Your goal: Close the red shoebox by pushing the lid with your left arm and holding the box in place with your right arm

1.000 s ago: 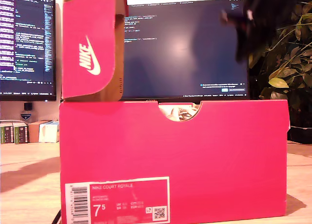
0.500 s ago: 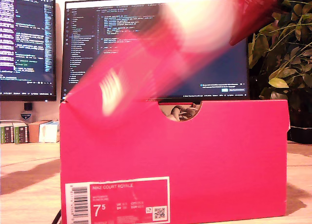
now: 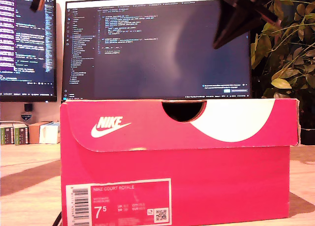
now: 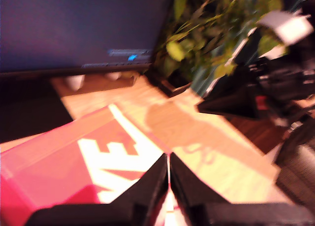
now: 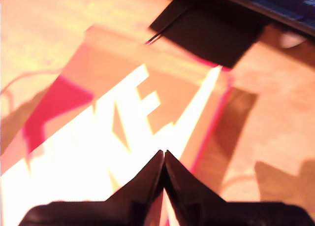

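One shoebox [image 3: 177,186] stands on one wooden table [image 3: 24,186], with one lid [image 3: 172,125] on it, one white label [image 3: 118,200] on its front and one half-round notch [image 3: 183,110] in the lid's edge. Two monitors show behind it: a big one [image 3: 157,48] and a smaller one [image 3: 27,44]. One leafy plant [image 3: 285,53] is present. Several small boxes [image 3: 29,132] sit together; their exact number is unclear. Two grippers show, my first gripper [image 4: 168,174] and my second gripper [image 5: 164,162].

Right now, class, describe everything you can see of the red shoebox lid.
The lid looks like red cardboard, lying flat and shut on the shoebox. Its front flap overlaps the box's upper front, bearing a white Nike logo, a white curved patch and a dark semicircular notch at the top edge. Large white lettering covers its top. No gripper visibly touches it.
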